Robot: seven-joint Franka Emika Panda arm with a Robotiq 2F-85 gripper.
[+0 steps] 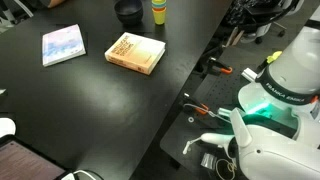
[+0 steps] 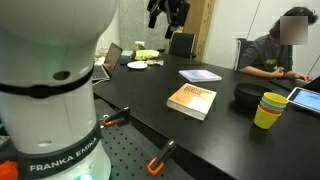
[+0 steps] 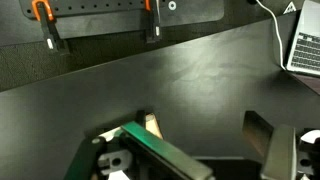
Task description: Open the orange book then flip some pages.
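The gripper [image 3: 203, 124] has its two dark fingers [image 3: 150, 124] spread wide apart. They hold nothing, and in the wrist view only bare black bench [image 3: 120, 85] shows between them. In an exterior view the gripper [image 2: 168, 12] hangs high in the air near the top of the picture, far above the bench [image 2: 140, 95] and touching nothing. The orange book [image 2: 192, 100] lies well apart from it, far below, flat and closed on the bench with its orange-tan cover up and its cream pages [image 2: 186, 111] showing as a thick edge. In both exterior views the book [image 1: 135, 53] sits squarely on the dark surface, a little askew to the bench edge. A thinner bluish-white book [image 1: 63, 45] lies near it, apart and also flat. Beyond the orange book stand a black bowl [image 1: 128, 11] and a stack of yellow and green cups [image 1: 159, 11], close to each other. Orange-handled clamps [image 3: 42, 12] sit along the bench edge near the white robot base [image 1: 280, 80], and the corner of a silver laptop [image 3: 305, 40] shows at the side of the wrist view. A seated person [image 2: 275, 50] is at the far side of the bench.
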